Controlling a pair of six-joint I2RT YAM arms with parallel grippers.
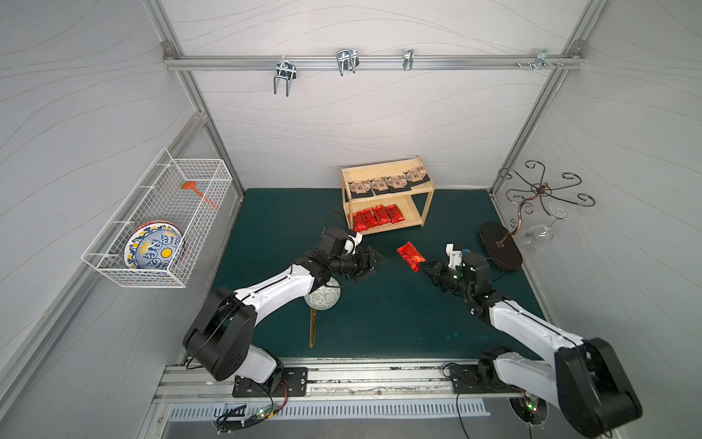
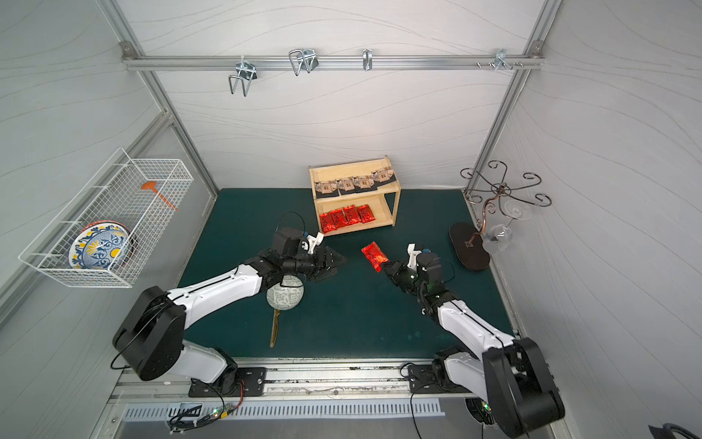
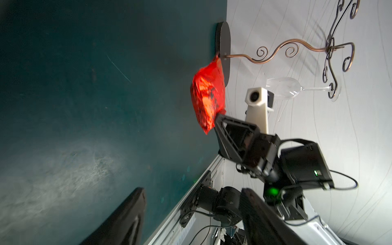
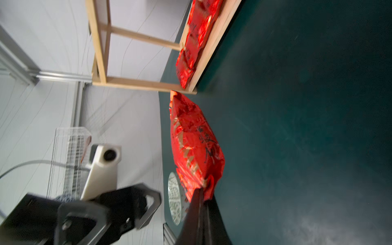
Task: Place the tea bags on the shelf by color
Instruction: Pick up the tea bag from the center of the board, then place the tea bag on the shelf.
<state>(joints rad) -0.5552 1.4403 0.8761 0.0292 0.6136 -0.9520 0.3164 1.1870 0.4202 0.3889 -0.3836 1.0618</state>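
pinching one corner of a red foil tea bag (image 1: 410,255), your right gripper (image 1: 424,266) is clamped on it, in front of the wooden shelf (image 1: 413,214); your left gripper (image 1: 377,266) has jaws spread, empty.

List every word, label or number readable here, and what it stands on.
Held red tea bag: dark script and gold lettering, too blurred to read.
Red tea bags on the shelf, lower tier: print too small.
Beige tea bags on its top tier: too small.
Nothing legible anywhere.
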